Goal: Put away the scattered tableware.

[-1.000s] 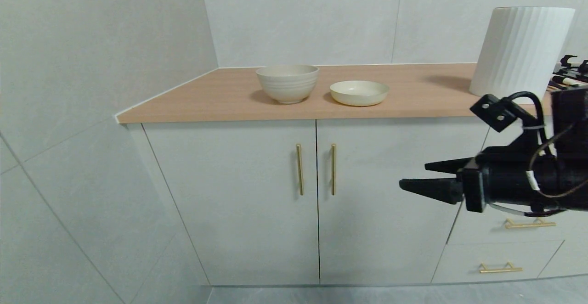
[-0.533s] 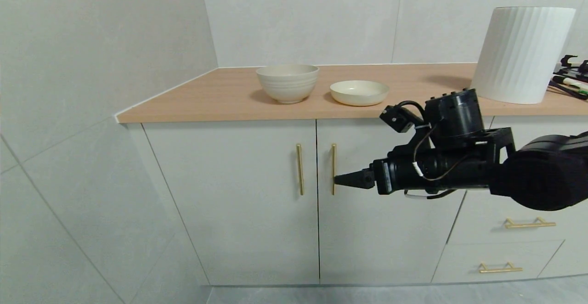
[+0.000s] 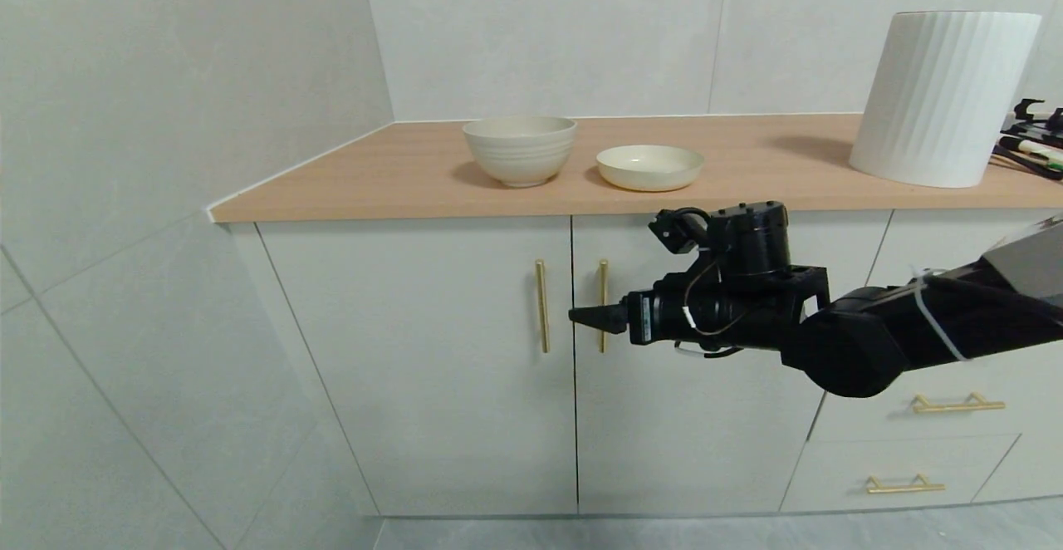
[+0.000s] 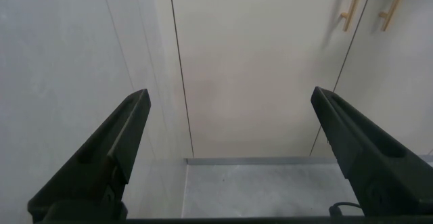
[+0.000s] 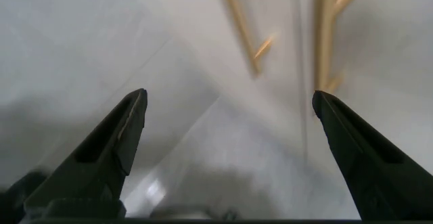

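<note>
A cream ribbed bowl [image 3: 520, 149] and a shallow cream dish [image 3: 650, 167] stand side by side on the wooden countertop [image 3: 382, 184]. Below them are two shut cabinet doors with upright gold handles, the left one [image 3: 541, 306] and the right one [image 3: 604, 305]. My right gripper [image 3: 583, 316] is held level in front of the doors, its tip at the seam between the two handles. In the right wrist view this gripper [image 5: 230, 116] is open, with both gold handles [image 5: 325, 41] ahead of it. My left gripper [image 4: 230, 109] is open and empty, low before the cabinet front.
A tall white ribbed container [image 3: 942, 97] stands at the counter's right, with pens and small items [image 3: 1030, 139] beside it. Drawers with gold pulls [image 3: 955, 405] lie to the right of the doors. A tiled wall [image 3: 124, 243] closes the left side.
My right arm has swept left across the cabinet front, from near the drawers to the door handles, and its wrist has rolled. The bowl and dish have not moved.
</note>
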### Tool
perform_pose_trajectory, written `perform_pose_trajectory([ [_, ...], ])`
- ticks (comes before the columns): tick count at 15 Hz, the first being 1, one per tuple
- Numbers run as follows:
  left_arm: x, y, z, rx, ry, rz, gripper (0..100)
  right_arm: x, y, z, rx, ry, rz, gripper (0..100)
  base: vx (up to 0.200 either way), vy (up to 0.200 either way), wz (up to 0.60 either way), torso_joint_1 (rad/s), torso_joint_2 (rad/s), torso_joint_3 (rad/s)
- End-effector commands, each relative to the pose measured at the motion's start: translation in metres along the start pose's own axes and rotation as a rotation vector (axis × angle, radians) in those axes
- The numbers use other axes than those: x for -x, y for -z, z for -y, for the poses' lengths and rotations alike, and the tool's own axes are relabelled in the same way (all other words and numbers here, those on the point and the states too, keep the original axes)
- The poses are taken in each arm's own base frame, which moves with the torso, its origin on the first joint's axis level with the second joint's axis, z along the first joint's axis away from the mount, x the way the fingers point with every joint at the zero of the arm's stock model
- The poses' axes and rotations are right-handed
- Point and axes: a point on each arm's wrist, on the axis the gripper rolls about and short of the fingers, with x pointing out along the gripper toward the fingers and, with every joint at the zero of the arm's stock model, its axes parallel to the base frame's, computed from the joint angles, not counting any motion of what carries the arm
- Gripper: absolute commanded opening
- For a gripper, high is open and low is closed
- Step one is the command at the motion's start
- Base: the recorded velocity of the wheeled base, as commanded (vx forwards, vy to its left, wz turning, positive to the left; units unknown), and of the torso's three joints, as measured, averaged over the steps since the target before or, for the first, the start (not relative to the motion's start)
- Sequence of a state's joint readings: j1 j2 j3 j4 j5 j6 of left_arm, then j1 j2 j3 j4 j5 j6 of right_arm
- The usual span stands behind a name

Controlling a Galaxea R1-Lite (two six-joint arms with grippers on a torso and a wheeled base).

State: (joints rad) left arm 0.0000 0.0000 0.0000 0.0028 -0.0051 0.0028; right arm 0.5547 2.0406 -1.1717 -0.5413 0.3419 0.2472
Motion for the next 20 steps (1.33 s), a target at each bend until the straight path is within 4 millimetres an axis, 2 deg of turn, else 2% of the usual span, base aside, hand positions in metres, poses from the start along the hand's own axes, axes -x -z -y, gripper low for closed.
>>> perform_pose_trajectory([
  [1,0.0,0.0,0.0,0.0,-0.001,0.0,100,-0.018,0.018,0.012,-0.009,0.034,-0.02,100,0.0,0.0,0.0,0.0,0.0,0.0],
  [8,0.0,0.0,0.0,0.0,-0.001,0.001,100,-0.03,0.013,0.016,-0.085,0.034,0.037,100,0.0,0.0,0.0,0.0,0.0,0.0],
  [12,0.0,0.0,0.0,0.0,0.001,0.0,100,-0.04,0.02,0.021,-0.079,0.025,0.063,100,0.0,0.0,0.0,0.0,0.0,0.0],
  [20,0.0,0.0,0.0,0.0,-0.001,0.0,100,-0.041,0.021,0.017,-0.12,-0.002,0.076,100,0.0,0.0,0.0,0.0,0.0,0.0],
])
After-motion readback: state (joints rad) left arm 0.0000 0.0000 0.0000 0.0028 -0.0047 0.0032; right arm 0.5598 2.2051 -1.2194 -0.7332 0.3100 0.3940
